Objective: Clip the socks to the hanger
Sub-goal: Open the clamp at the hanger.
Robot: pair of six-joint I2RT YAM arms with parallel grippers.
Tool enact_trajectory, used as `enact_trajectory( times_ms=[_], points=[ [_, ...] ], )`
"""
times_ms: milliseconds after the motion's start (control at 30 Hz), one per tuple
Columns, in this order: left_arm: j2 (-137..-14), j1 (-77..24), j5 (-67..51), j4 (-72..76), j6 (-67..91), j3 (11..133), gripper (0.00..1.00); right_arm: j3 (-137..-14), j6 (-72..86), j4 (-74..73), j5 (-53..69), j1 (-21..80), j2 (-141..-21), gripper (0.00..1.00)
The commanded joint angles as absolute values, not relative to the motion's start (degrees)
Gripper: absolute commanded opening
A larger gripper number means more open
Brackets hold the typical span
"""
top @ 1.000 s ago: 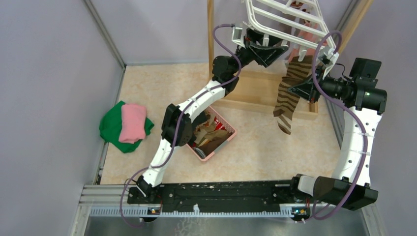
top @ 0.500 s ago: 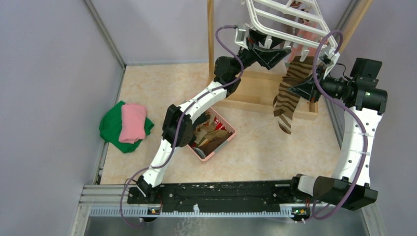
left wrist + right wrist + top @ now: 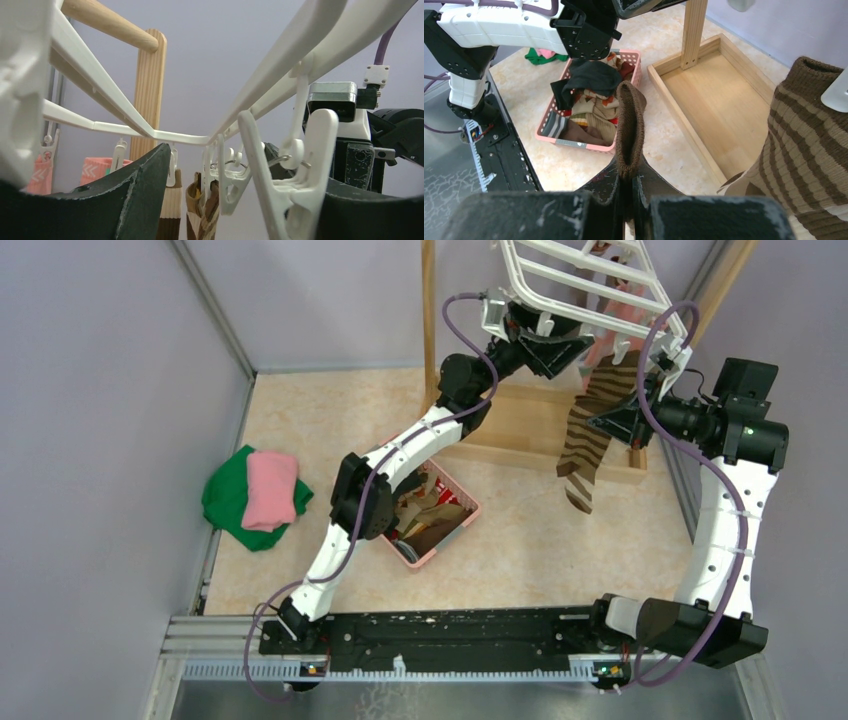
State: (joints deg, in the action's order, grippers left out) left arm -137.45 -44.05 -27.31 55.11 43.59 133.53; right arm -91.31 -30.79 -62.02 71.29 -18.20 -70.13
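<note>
Right fingers are pinched shut on the brown cuff of the striped sock. It hangs at 2 o'clock under the white clip hanger, cuff uppermost, likely so a clip can take it. Left fingers are spread wide astride a dangling clip, seemingly placed to squeeze it open; no squeeze visible.

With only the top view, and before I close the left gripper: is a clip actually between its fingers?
Observer: Yes. The left wrist view shows a white clip of the hanger standing between the fingers of the open left gripper.
Operator: Does the right gripper hold the sock?
Observer: Yes. In the right wrist view the right gripper is shut on a brown fold of the striped sock.
</note>
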Motion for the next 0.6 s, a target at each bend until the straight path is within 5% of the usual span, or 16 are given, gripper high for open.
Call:
enact_trajectory(
  times_ms=[0, 167, 567],
  points=[
    [-137.2, -44.4, -26.5, 56.7, 43.4, 135.8, 0.72, -94.2, -30.8, -60.6, 73.1, -18.9, -68.3, 0.0],
    [-136.9, -44.4, -26.6, 57.5, 44.1, 135.8, 0.69, -94.0, -30.9, -60.7, 73.1, -19.0, -68.3, 0.0],
    [-136.7, -44.4, -26.8, 58.4, 45.4, 135.6, 0.31, -93.6, -30.4, -60.1, 72.2, -19.4, -68.2, 0.0]
  ],
)
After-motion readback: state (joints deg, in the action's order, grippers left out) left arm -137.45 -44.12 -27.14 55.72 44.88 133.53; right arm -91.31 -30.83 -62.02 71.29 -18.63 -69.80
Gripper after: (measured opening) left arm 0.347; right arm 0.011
